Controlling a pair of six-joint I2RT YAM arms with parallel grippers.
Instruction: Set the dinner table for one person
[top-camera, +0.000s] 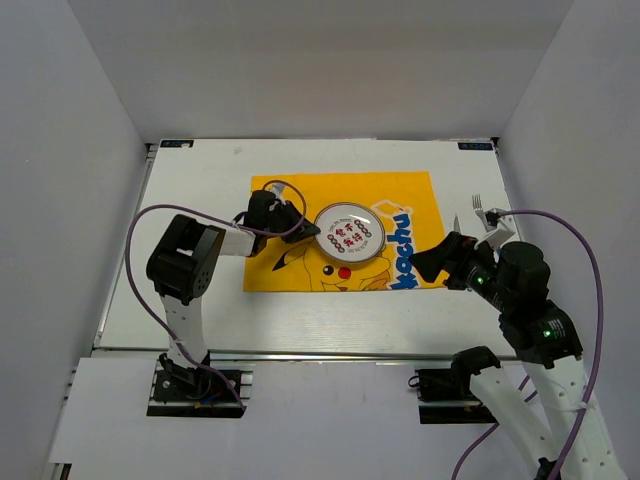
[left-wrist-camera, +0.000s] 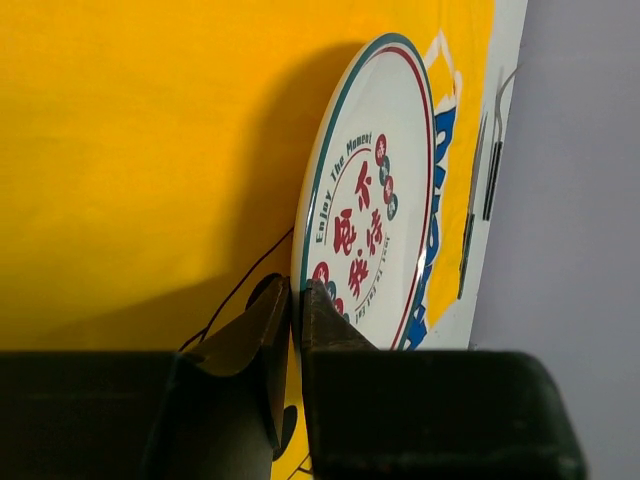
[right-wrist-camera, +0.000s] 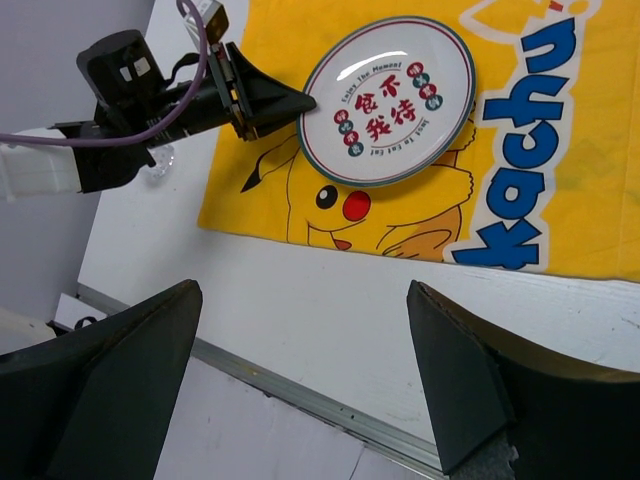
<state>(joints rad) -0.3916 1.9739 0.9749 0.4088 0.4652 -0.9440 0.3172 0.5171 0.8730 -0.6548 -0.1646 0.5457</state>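
A plate (top-camera: 348, 235) pinched on the yellow cloth (top-camera: 300, 198).
The left gripper (left-wrist-camera: 297, 295) had its jaws clamped on the plate's rim; it lay on the cloth mid dinner table (top-camera: 300, 320). The right gripper (right-wrist-camera: 300, 300) hung wide open near the cloth's right corner; fork (top-camera: 478, 205) and knife (top-camera: 455, 222) lay by the table's right edge.

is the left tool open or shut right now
Shut on the plate: in the left wrist view the left tool pinches the plate's rim from both sides, with no gap showing.
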